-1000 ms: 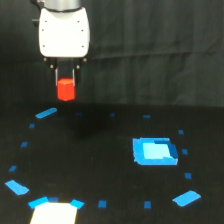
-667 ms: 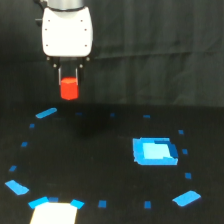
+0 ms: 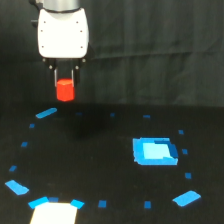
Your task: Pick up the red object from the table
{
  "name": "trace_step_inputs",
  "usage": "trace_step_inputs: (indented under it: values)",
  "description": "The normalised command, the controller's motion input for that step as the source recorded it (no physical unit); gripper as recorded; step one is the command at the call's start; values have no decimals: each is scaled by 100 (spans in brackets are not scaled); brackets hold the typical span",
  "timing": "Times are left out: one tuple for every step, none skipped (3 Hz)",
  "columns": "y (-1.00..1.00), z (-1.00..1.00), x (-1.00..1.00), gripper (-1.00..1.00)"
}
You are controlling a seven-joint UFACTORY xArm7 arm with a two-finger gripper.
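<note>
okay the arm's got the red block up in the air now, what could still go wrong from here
The red block hangs below the gripper, pinched only near its top, so it might slip out and fall to the black table. If it fell, it could roll away among the blue tape marks. The view is blurry, so how firm the grip is cannot be judged.

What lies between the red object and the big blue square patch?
In the exterior view, only bare black table separates the red object, held up in the tool, from the patch.
</note>
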Motion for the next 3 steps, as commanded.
trace_step_inputs:
  values:
    - [-20,15,-16,-100]
    - [-30,-13,-26,-100]
    - [-10,0,-10,-99]
